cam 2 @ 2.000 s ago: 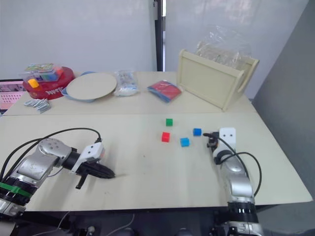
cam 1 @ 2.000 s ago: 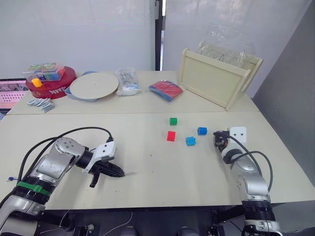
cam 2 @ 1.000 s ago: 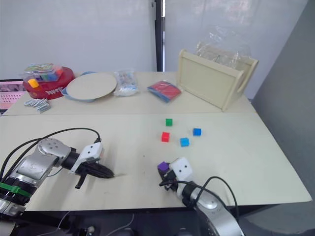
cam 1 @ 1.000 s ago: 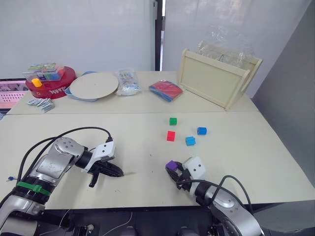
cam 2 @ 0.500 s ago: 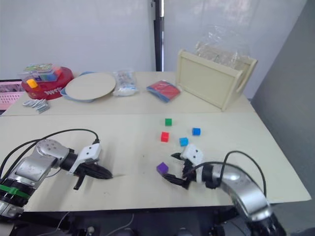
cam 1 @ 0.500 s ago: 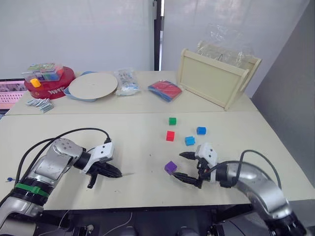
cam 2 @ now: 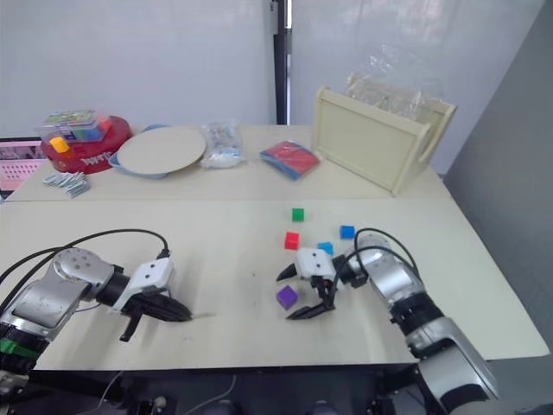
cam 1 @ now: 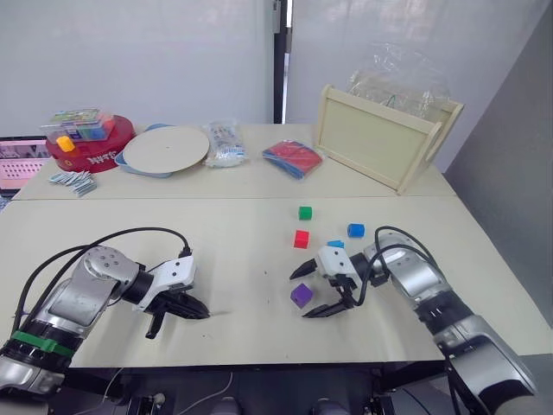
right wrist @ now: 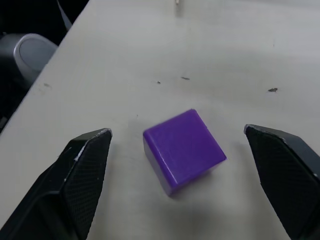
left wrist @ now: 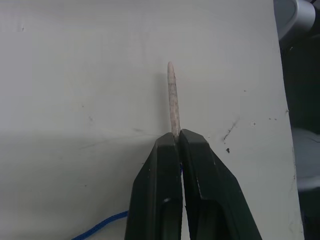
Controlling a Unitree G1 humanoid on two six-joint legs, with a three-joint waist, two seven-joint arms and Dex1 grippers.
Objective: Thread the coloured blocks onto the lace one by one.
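My left gripper (cam 1: 194, 309) rests low over the table at the front left, shut on the lace. The lace's pale stiff tip (left wrist: 173, 97) sticks out past the shut fingertips, and a bit of its dark blue cord (left wrist: 100, 227) trails behind. A purple block (cam 1: 301, 295) lies on the table near the front centre. My right gripper (cam 1: 311, 291) is open, with one finger on either side of the purple block (right wrist: 183, 150) and not touching it. A green block (cam 1: 305, 213), a red block (cam 1: 301, 239), a blue block (cam 1: 355, 230) and a light blue block (cam 1: 335, 245) lie farther back.
On the back table stand a wooden tray (cam 1: 380, 138) with a clear plastic bag behind it, a round plate (cam 1: 166, 148), a red container (cam 1: 89, 143), a small plastic bag (cam 1: 225, 143), a red and blue packet (cam 1: 292, 158) and some cards (cam 1: 73, 181).
My right arm brought the purple block to the front centre, let it go onto the table and opened wide; it now straddles the block. The left gripper has barely moved.
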